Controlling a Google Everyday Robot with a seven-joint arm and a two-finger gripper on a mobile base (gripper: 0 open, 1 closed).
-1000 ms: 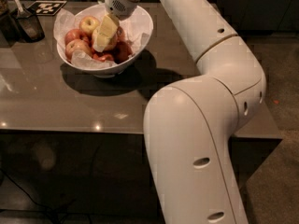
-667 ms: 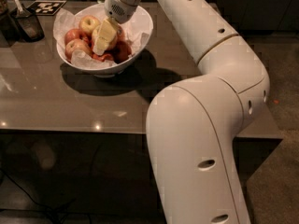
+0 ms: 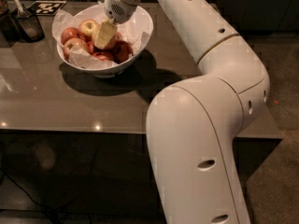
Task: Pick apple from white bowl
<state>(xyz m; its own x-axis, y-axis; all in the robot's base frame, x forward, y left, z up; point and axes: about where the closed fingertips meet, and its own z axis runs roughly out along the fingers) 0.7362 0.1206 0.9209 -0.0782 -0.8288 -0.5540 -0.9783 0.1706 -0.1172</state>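
Note:
The white bowl [image 3: 141, 22] stands on the grey table at the back left, lined with crinkled white paper [image 3: 80, 58] and holding several apples. My gripper [image 3: 103, 35] reaches down into the middle of the bowl among the apples. The pale yellow-green apple is mostly hidden under it; only a yellowish edge [image 3: 111, 44] shows beside the gripper. A smaller yellowish apple [image 3: 88, 28] lies just left of the gripper. A pale-red apple [image 3: 74, 45] and darker red apples [image 3: 121, 51] lie around it.
The glossy grey table [image 3: 51, 97] runs to a front edge near the middle of the view. A dark container with a utensil [image 3: 27, 23] stands at the far left, and a black-and-white marker tag [image 3: 46, 6] lies behind it. My arm's large white body [image 3: 201, 139] fills the right side.
The gripper stays down in the bowl at the same spot among the apples. The bowl has not visibly moved, but the apples have shifted slightly.

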